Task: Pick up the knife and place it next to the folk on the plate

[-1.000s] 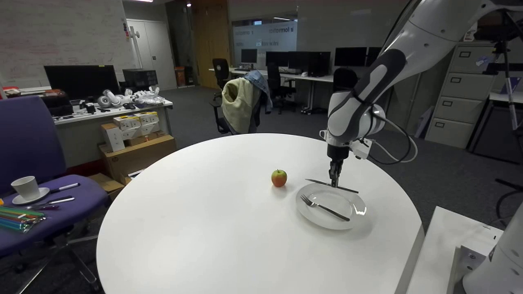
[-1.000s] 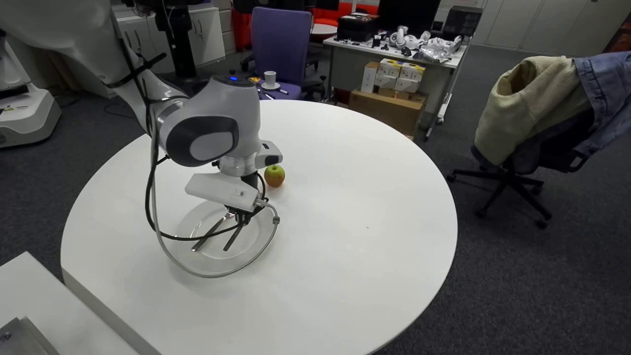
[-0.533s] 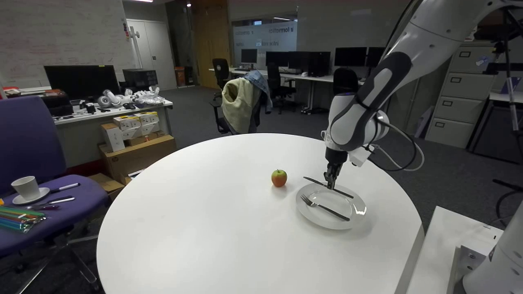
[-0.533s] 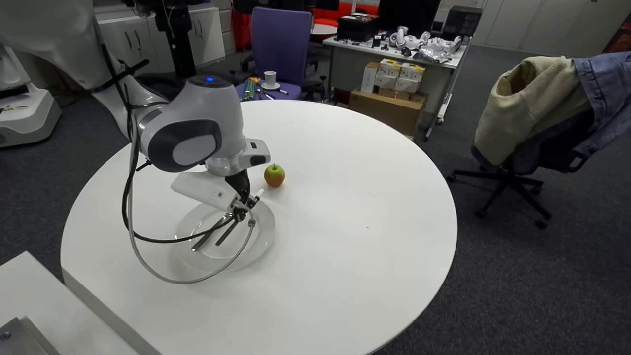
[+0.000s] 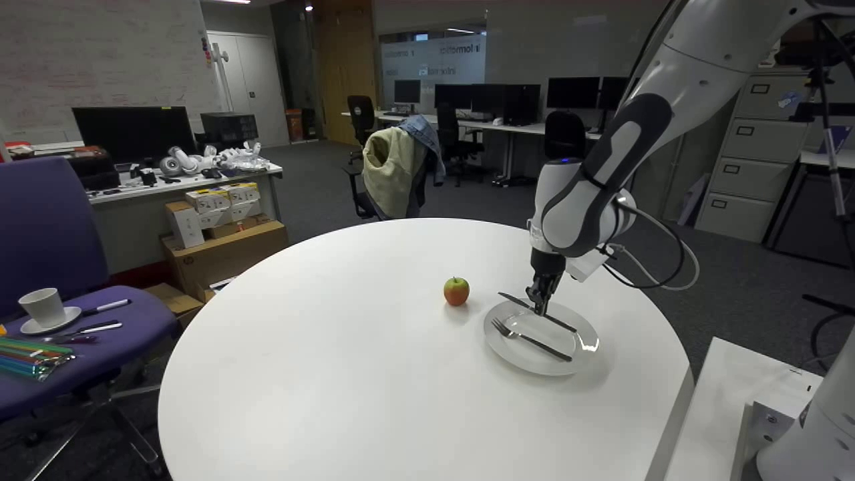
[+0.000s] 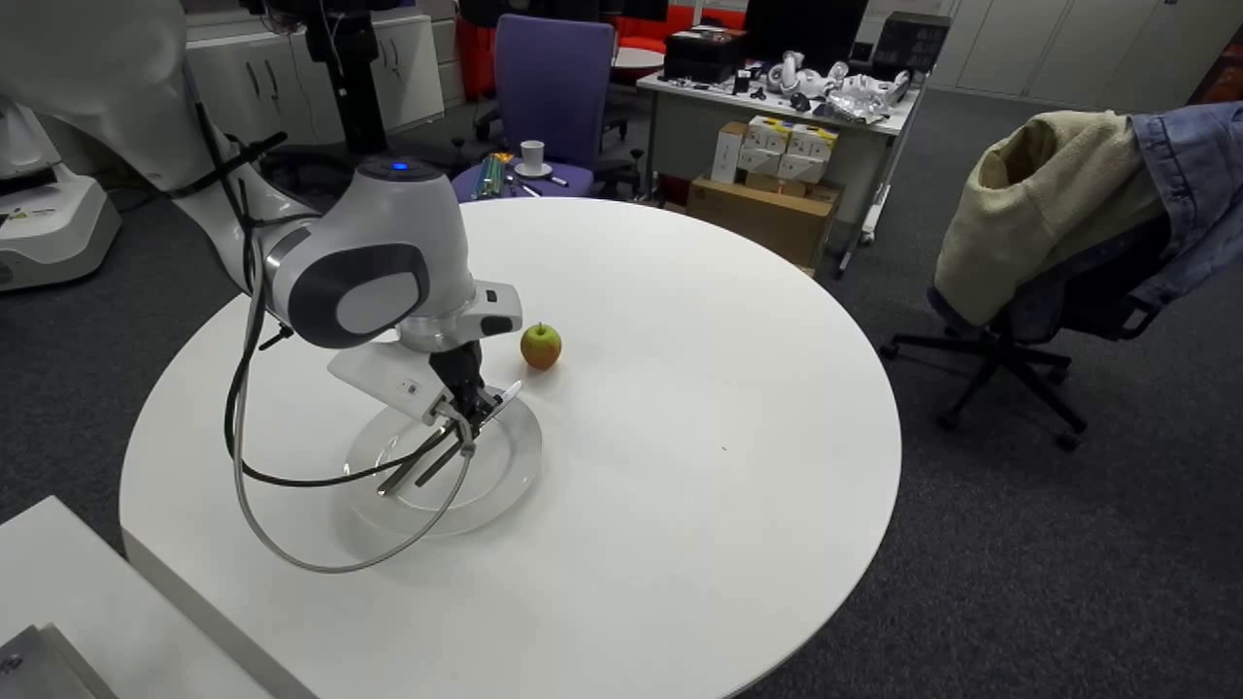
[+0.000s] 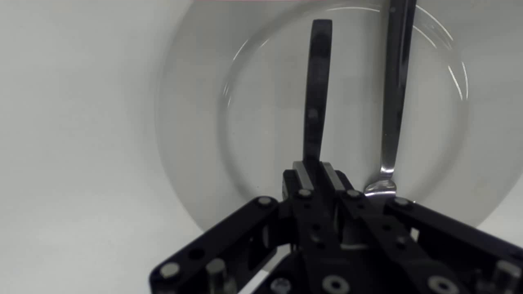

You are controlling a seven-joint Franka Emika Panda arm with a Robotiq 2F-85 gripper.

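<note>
The white plate (image 5: 524, 366) lies on the round table. The silvery fork (image 5: 536, 345) rests on it and also shows in the wrist view (image 7: 394, 90). My gripper (image 7: 314, 173) is shut on the dark knife (image 7: 318, 81), with a fingertip on each side of it. In both exterior views the gripper (image 5: 540, 310) is low over the plate's far part. The knife's handle (image 6: 439, 464) is over the plate beside the fork, roughly parallel and apart from it. Its blade points past the rim. I cannot tell whether the knife touches the plate. Fingers hide the fork's tines in the wrist view.
An apple (image 5: 456, 292) stands on the white table (image 5: 334, 347) near the plate, on the side of the blade tip. A grey cable (image 6: 243, 466) loops from the wrist over the plate. A purple chair (image 5: 53, 234) with a cup stands beyond the table.
The gripper has carried the knife lower and closer to the fork. The knife has turned so it lies more nearly parallel to the fork. The fork, plate and apple have not moved.
</note>
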